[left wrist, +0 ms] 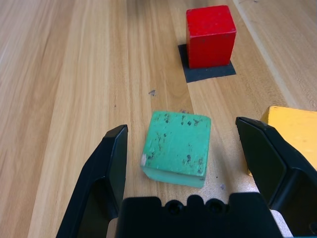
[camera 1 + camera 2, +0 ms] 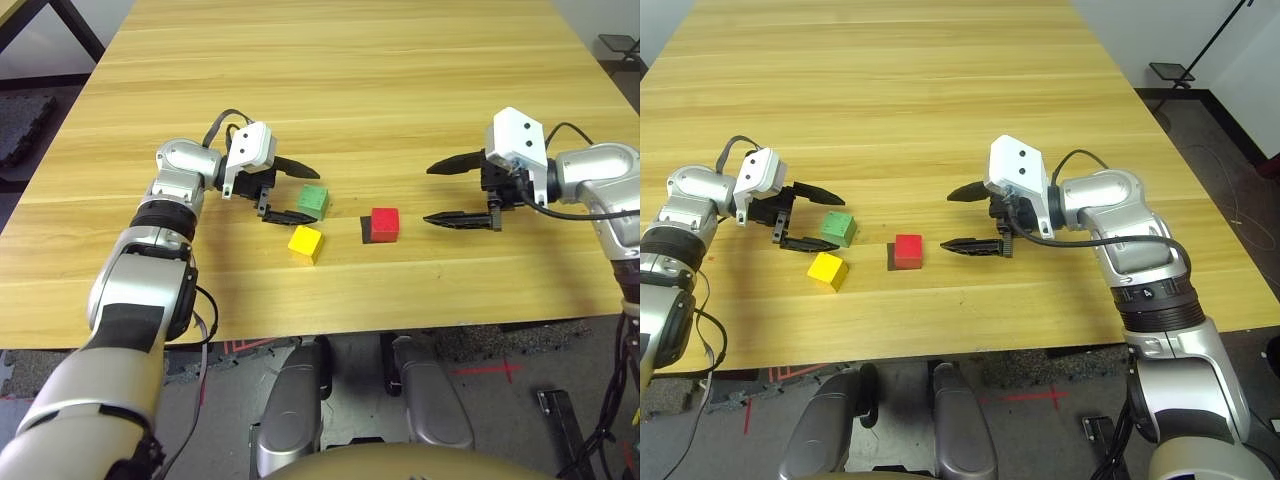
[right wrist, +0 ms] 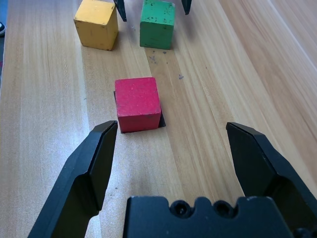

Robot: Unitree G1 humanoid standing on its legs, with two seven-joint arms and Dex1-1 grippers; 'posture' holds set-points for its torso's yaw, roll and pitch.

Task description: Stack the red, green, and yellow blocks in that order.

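right, so there are 3 blocks lying apart on the pale wooden table (image 2: 400, 90), none of them on top of another. the red block (image 2: 384, 225) rests on the black square patch (image 2: 366, 230), covering part of it, with a strip of the patch showing on the side towards the robot's left. the green block (image 2: 313, 202) is to the left of the red block and a little further from the robot's body. the yellow block (image 2: 306, 245) is also to the left of the red block, nearer the robot's body than the green block and close to it, and it sits turned at an angle. dark specks and small worn spots mark the top of the green block

the left gripper (image 2: 306, 194) is open, its 2 black fingers spread wide, and it holds nothing. it points inwards across the table, with the green block just ahead of it, around the space between the fingertips, and the yellow block just beside its nearer finger. the right gripper (image 2: 426, 194) is open too, fingers wide apart and empty, pointing inwards from the other side. the red block lies near its nearer finger, with bare wood showing between them
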